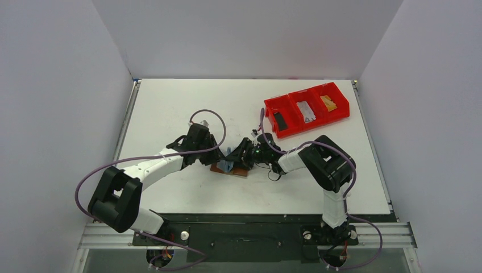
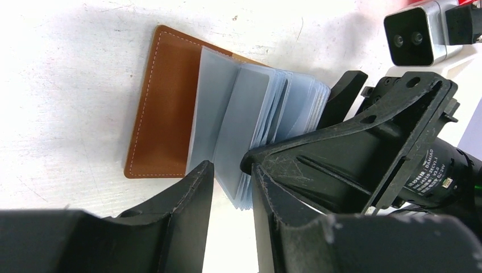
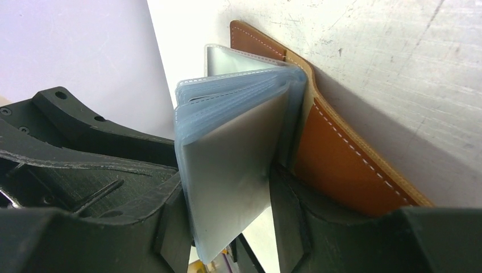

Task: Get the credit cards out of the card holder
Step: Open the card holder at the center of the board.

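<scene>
The card holder (image 2: pixel 165 108) lies open on the table (image 1: pixel 187 102), well apart from the red bin (image 1: pixel 315 126), to the left of it and nearer the arm bases. It sits directly between the two grippers, which meet over it from either side.

The left gripper (image 2: pixel 232 187) reaches in from the side away from the bin. Its jaws stand partly apart, with the lower edge of a few sleeves (image 2: pixel 250 108) between them. Whether they pinch those sleeves cannot be told.

The right gripper (image 3: pixel 230 222) reaches in from the bin side. Its jaws stand partly apart around the whole bundle of sleeves, one finger in front of the bundle and one close to the spine. Whether they clamp it cannot be told.

Opened out, the holder's long axis runs roughly across the table, with the end toward the bin a little nearer the arm bases. The cover (image 3: pixel 341 165) is bent at the spine, one half tilted up off the table. The sleeves stand up from the spine and fan out like book pages.

The cover is brown leather with pale stitching along its rounded edge. The sleeves are thin, translucent and pale grey-blue. Whether any sleeve holds a card cannot be told.

Each of the bin's three compartments holds one card: a black card (image 1: pixel 279 120) at the end nearest the holder, a silvery card (image 1: pixel 307 111) in the middle and a yellow card (image 1: pixel 328 102) at the far end.
</scene>
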Controlling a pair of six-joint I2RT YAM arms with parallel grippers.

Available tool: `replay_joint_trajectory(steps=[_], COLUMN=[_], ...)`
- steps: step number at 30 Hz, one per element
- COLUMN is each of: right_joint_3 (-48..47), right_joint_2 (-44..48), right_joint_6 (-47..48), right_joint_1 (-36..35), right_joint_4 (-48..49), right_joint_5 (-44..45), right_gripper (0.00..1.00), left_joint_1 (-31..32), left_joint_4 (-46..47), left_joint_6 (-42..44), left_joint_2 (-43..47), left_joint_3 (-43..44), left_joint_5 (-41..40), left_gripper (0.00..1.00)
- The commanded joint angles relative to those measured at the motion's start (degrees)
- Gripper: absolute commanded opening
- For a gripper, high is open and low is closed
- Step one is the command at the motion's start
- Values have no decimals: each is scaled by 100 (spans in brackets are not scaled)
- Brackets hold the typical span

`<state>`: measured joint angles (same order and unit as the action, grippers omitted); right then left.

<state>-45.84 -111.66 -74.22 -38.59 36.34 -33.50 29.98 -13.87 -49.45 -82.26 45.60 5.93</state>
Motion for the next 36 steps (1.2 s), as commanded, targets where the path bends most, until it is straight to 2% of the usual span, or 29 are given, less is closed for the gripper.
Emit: replay_joint_trajectory(steps=[1, 13, 16, 27, 36], right_joint_3=[58, 16, -54, -431, -521], right_joint_2=[-146, 104, 231, 993, 1382], right_joint_6=[39, 512, 685, 1703, 2180], right_joint_1=[-42, 14, 13, -25, -112], right_joint_4=[-7, -652, -917, -2602, -3736], right_joint_5=[26, 164, 250, 879, 1601], right_gripper=[29, 31, 33, 54, 52], left_joint_1=[166, 196, 216, 268, 351], left_joint_4=[-360, -260, -261, -284, -241], left_joint_6=[147, 198, 235, 197, 111], left_joint_2=[39, -230, -223, -577, -758], left_joint_3=[91, 42, 20, 142, 317], left_joint_5=[30, -69, -86, -243, -269], left_gripper=[27, 15, 15, 11, 11])
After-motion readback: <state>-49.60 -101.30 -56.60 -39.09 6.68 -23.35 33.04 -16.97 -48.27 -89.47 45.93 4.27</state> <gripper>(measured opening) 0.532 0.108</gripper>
